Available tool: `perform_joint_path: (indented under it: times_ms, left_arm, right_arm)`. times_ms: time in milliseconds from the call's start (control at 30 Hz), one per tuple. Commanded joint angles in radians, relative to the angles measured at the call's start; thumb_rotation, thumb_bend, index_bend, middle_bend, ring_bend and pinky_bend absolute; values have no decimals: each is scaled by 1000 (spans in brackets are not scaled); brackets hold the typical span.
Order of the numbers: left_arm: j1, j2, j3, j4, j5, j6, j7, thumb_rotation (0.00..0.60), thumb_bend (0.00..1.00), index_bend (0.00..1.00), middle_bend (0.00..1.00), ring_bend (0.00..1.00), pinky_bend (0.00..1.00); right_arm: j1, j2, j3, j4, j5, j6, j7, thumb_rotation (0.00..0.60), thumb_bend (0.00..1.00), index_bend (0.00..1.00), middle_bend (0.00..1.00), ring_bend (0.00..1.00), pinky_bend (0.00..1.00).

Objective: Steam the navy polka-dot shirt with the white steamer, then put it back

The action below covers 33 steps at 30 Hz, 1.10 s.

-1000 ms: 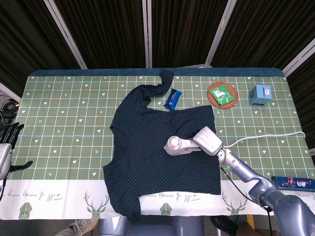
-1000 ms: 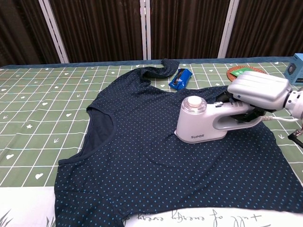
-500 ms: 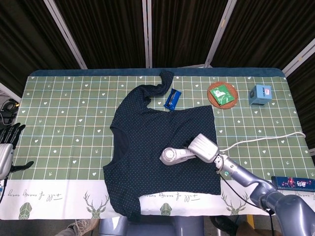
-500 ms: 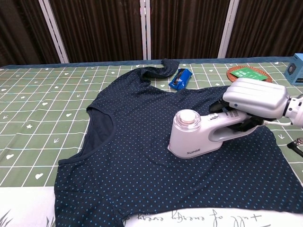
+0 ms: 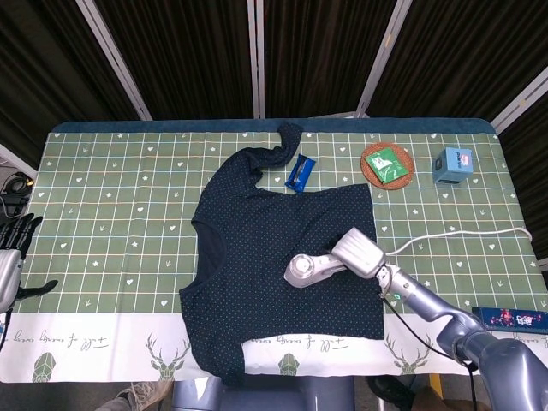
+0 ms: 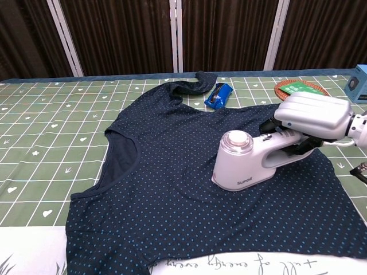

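Note:
The navy polka-dot shirt (image 5: 257, 231) (image 6: 166, 172) lies spread flat across the middle of the table, its near side lying over the white border. The white steamer (image 5: 306, 269) (image 6: 246, 160) rests head-down on the shirt's right half. My right hand (image 5: 358, 253) (image 6: 312, 117) grips the steamer's handle from the right, fingers wrapped under it. My left hand (image 5: 10, 257) hangs off the table's left edge, holding nothing, fingers apart; it does not show in the chest view.
A blue packet (image 5: 300, 172) (image 6: 218, 95) lies by the shirt's upper sleeve. A round woven coaster with a green card (image 5: 387, 164) and a small blue box (image 5: 452, 164) sit at the back right. The steamer's white cord (image 5: 454, 235) trails right. A dark blue flat box (image 5: 512, 319) lies near the front right corner.
My right hand slid the steamer toward me and a little left over the shirt, then back slightly to the right. The left hand stayed still.

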Motion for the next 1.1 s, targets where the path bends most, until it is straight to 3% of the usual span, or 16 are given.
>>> perform_joint_path:
  times_ms: [33,600,767,1100]
  left_arm:
    - [0,0,0,0,0,0,0,600,0,0,0,0,0]
    - [0,0,1,-3,2,2,1,600,0,0,0,0,0]
    - [0,0,2,-2,4,1,1,600,0,0,0,0,0]
    - [0,-3,2,-2,3,4,8,600,0,0,0,0,0]
  right_arm:
    - [-9,-6,3,27,10,-6,13,600,753,759,710,692,913]
    - [-57,-17,-31,192,1,34,107,600,753,759,710,692,913]
    - [-39,-22,-36,172,-7,38,172,600,752,759,710,692,912]
    - [-5,-55,-21,132,-11,44,163,600,752,759,710,692,912]
